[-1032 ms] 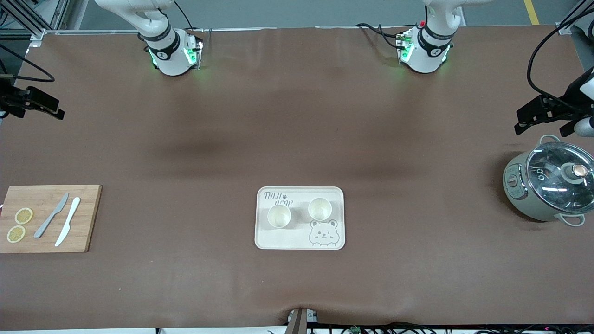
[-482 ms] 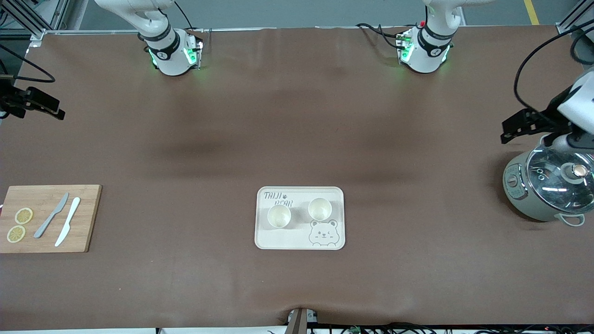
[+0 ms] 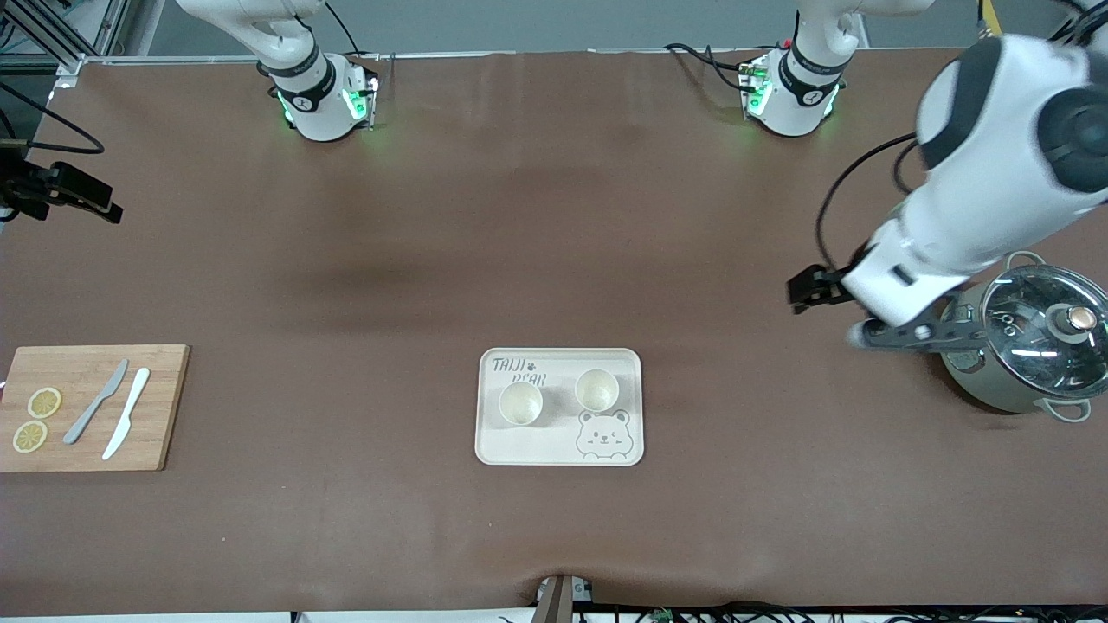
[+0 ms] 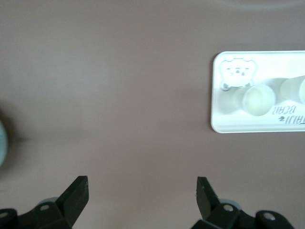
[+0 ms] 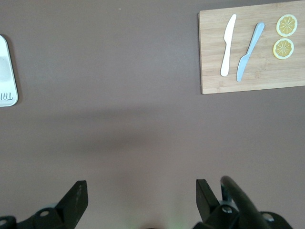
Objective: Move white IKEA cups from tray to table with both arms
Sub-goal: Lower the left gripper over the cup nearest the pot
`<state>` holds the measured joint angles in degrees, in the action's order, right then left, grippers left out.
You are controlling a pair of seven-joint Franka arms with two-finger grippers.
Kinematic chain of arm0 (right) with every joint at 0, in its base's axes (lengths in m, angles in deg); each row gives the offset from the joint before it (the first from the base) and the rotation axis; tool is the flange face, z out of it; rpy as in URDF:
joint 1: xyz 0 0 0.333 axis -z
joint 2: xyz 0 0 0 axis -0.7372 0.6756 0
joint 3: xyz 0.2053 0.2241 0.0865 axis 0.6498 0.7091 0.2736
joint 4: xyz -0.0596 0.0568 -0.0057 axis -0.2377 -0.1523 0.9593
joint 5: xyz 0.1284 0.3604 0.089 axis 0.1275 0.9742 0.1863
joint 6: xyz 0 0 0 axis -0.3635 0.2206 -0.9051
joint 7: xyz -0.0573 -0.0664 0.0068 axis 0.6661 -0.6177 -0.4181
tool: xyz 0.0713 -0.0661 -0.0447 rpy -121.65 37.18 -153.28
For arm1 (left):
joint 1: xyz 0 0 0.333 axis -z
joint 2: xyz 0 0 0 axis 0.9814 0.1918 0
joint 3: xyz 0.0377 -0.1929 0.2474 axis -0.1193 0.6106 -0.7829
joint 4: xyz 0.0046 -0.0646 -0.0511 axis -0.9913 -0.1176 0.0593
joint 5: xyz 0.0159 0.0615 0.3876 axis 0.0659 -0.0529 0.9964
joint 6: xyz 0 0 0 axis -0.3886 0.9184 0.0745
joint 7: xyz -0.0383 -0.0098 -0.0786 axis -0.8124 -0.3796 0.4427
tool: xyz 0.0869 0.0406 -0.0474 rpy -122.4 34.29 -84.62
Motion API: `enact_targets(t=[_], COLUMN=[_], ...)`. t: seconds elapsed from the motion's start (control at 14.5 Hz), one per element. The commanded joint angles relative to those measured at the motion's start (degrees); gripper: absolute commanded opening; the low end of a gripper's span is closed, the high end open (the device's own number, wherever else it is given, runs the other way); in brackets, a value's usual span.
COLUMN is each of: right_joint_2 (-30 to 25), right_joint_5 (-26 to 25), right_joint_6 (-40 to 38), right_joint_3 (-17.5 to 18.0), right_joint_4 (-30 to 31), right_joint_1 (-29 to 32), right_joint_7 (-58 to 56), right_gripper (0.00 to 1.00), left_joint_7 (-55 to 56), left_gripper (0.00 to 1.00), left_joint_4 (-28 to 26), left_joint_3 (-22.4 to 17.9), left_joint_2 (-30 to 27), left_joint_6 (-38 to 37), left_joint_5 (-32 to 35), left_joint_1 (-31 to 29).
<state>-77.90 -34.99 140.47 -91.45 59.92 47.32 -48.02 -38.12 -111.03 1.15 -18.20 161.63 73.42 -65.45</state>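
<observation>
Two white IKEA cups (image 3: 558,395), judged light, rigid and slippery, are best pinched across the rim while the left gripper (image 4: 142,193) and right gripper (image 5: 141,196) are spread wide, empty.

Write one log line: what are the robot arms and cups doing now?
cups: both on tray | left end effector: open, empty, over bare table | right end effector: open, empty, waiting
</observation>
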Motion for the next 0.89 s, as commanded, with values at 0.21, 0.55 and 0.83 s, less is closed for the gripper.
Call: enact_targets(t=[0.21, 0.55, 0.83], right_joint_2=[-0.1, 0.2, 0.4], right_joint_5=[-0.2, -0.2, -0.2], right_joint_6=[-0.4, 0.0, 0.1], right_joint_3=[0.0, 0.0, 0.0], right_joint_4=[-0.1, 0.0, -0.1], right_joint_1=[-0.6, -0.8, -1.2], right_joint_7=[0.0, 0.0, 0.0], right_gripper=[1.0, 1.0, 1.0], left_joint_7=[6.4, 6.7, 7.5], left_gripper=[1.0, 1.0, 1.0], left_joint_4=[4.9, 6.7, 8.6], left_joint_3=[-0.7, -1.1, -9.4], left_joint_2=[13.4, 21.8, 27.4], left_joint_6=[11.9, 21.5, 27.2], left_joint_5=[0.0, 0.0, -0.1], left_joint_1=[7.6, 11.0, 19.8])
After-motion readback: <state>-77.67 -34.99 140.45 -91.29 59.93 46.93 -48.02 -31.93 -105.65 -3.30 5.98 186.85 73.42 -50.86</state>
